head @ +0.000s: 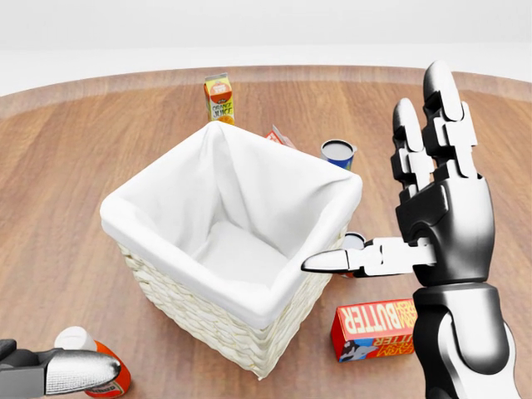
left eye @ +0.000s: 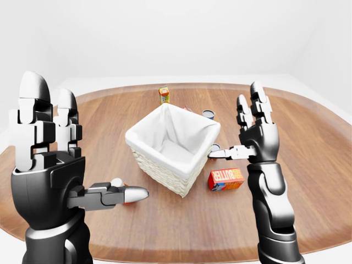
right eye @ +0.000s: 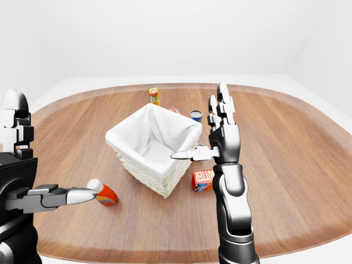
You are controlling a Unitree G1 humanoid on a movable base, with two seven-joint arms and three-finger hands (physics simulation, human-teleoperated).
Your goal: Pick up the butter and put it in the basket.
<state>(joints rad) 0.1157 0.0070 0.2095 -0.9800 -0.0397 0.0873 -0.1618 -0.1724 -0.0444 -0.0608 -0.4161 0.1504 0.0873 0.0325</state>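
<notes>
The butter lies on its side on the wooden tabletop, just right of the white-lined basket in the head view and outside it. Both robot hands are raised upright and spread, holding nothing: the right robot hand stands above the butter with its thumb pointing toward the basket, and the left robot hand is at the left-eye view's lower left. A juice carton, a can and a red bottle also rest on the tabletop.

I am looking down close through the head view; both eye views are sitting farther off, sharing the basket and table.
</notes>
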